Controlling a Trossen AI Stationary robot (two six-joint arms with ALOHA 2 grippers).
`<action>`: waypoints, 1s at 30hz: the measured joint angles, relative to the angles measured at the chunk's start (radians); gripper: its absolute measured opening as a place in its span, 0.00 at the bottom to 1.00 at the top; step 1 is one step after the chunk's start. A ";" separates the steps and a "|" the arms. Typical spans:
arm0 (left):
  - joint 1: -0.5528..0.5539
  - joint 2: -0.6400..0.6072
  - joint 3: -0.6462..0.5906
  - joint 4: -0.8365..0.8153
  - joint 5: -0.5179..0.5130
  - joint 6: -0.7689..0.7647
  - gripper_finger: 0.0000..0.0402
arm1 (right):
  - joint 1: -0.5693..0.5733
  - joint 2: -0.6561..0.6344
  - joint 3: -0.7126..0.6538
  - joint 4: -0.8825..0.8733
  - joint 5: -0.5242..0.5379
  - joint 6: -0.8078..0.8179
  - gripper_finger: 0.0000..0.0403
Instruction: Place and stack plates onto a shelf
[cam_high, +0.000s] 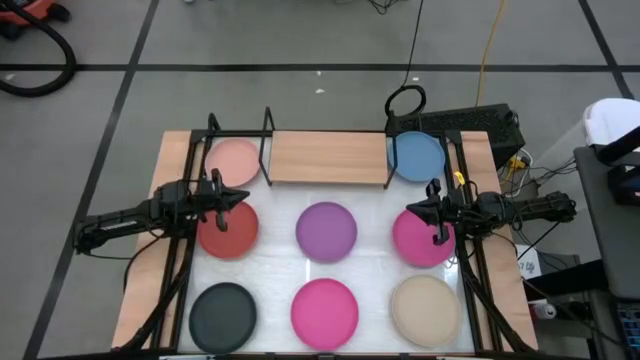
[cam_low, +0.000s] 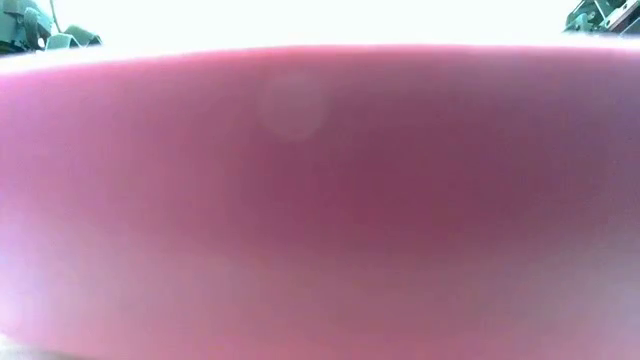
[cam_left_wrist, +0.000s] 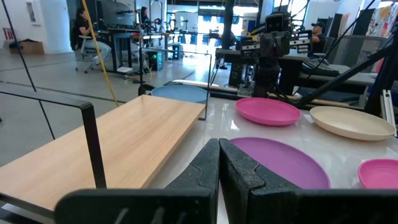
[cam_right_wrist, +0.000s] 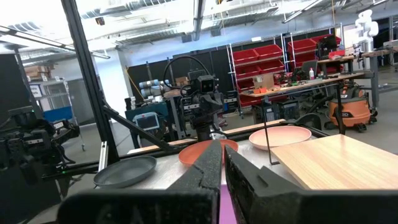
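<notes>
Eight plates lie flat on the white tabletop: light pink (cam_high: 234, 160), blue (cam_high: 417, 156), red (cam_high: 228, 230), purple (cam_high: 327, 231), magenta (cam_high: 422, 238), black (cam_high: 223, 312), a second magenta (cam_high: 324, 312) and beige (cam_high: 425, 310). The light-wood shelf (cam_high: 328, 158) stands at the far edge between the pink and blue plates, with nothing on it. My left gripper (cam_high: 240, 197) is shut over the far rim of the red plate. My right gripper (cam_high: 412, 213) is shut over the magenta plate's far left rim. Both point toward the purple plate (cam_left_wrist: 273, 162).
Black frame rails (cam_high: 180, 250) run along both table sides, and black uprights (cam_high: 267, 135) stand at the shelf's ends. The low view is filled by the near magenta plate's rim (cam_low: 320, 200). Cables and a power strip (cam_high: 480, 122) lie beyond the far right corner.
</notes>
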 joint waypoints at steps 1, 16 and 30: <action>0.000 0.000 0.000 0.000 0.000 0.000 0.02 | 0.000 0.000 0.000 0.000 0.000 0.000 0.02; 0.000 0.000 0.000 0.000 0.000 0.000 0.02 | 0.000 0.000 0.000 0.005 0.000 0.000 0.02; 0.000 0.000 0.000 0.000 0.000 0.000 0.02 | 0.000 0.000 0.000 0.026 0.004 0.037 0.02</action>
